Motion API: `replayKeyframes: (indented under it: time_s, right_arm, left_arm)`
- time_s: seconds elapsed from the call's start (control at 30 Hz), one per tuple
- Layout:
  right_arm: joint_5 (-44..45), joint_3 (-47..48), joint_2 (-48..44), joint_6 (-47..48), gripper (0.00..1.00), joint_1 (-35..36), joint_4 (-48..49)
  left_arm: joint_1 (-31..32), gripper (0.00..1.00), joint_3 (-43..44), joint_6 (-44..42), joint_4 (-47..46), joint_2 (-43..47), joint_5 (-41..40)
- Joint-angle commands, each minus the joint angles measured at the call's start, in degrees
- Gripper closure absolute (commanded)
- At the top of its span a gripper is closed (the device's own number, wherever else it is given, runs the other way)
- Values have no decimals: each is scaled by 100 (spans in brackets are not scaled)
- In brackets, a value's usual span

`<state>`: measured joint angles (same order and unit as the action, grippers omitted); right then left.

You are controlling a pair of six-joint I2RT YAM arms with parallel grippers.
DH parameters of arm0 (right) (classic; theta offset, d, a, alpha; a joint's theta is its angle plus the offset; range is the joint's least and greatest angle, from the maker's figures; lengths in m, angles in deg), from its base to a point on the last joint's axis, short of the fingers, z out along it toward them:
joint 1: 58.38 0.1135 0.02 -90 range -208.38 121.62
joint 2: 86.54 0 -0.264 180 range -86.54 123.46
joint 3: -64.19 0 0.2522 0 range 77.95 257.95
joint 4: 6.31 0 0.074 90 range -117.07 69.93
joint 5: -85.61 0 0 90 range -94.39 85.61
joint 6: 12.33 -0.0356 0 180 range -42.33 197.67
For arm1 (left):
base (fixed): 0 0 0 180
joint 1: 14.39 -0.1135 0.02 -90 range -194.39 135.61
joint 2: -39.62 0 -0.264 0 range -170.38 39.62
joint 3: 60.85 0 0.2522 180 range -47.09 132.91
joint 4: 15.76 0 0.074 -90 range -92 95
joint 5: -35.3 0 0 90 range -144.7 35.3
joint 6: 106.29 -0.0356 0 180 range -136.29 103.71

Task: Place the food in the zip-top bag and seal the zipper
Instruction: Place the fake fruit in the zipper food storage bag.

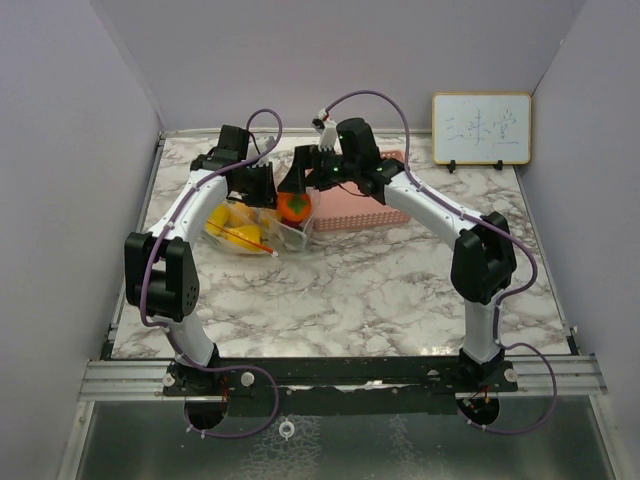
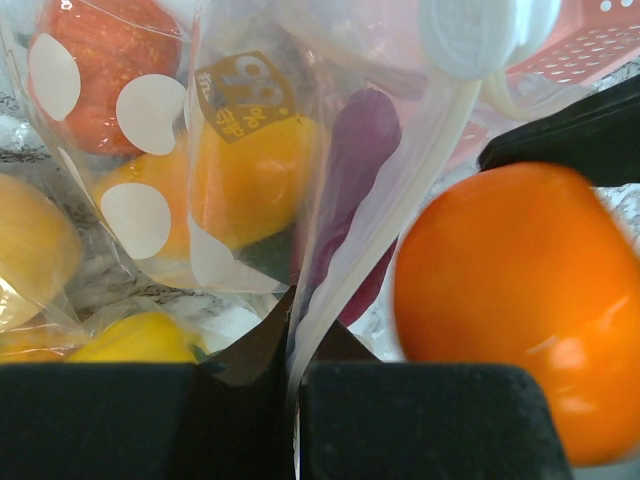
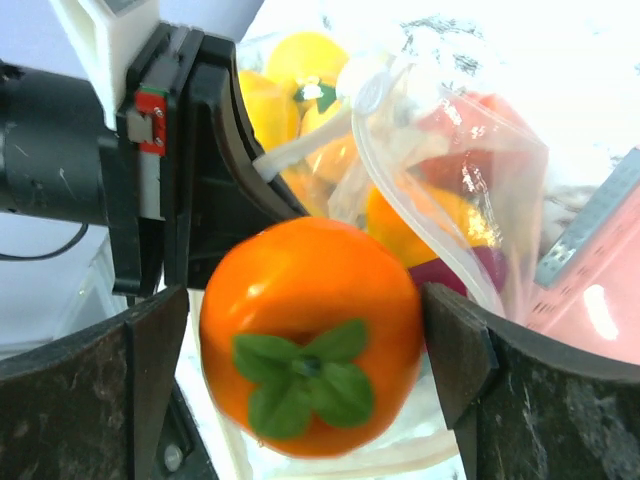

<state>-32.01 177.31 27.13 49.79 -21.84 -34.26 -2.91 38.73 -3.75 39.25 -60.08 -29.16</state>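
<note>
The right gripper (image 3: 305,345) is clamped on a glossy orange fruit (image 3: 310,290) with a green leafy cap, just beside the bag (image 2: 150,200). The left gripper (image 2: 295,400) pinches that clear, white-dotted bag, which lies on the marble table (image 1: 380,290) by the pink basket (image 1: 360,212) and holds yellow, red and purple food (image 2: 250,170).

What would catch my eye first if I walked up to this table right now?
Probably the glossy orange fruit with its green leaf, clamped in the right gripper right by the zip-top bag. The left gripper pinches the bag's edge, and yellow, red and purple food shows through its dotted plastic. Behind them, at the back of the marble table, sits a pink basket.
</note>
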Motion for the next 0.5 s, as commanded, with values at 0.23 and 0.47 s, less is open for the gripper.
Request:
replayKeyframes:
  time_s: [0.23,0.47]
  right_arm:
    - [1897,493,-513,-93,1,12,-587]
    - [2328,1969,411,-418,0,31,-1406]
  left_arm:
    - [30,100,60,106,-145,216,260]
    - [46,100,-68,196,-252,397,318]
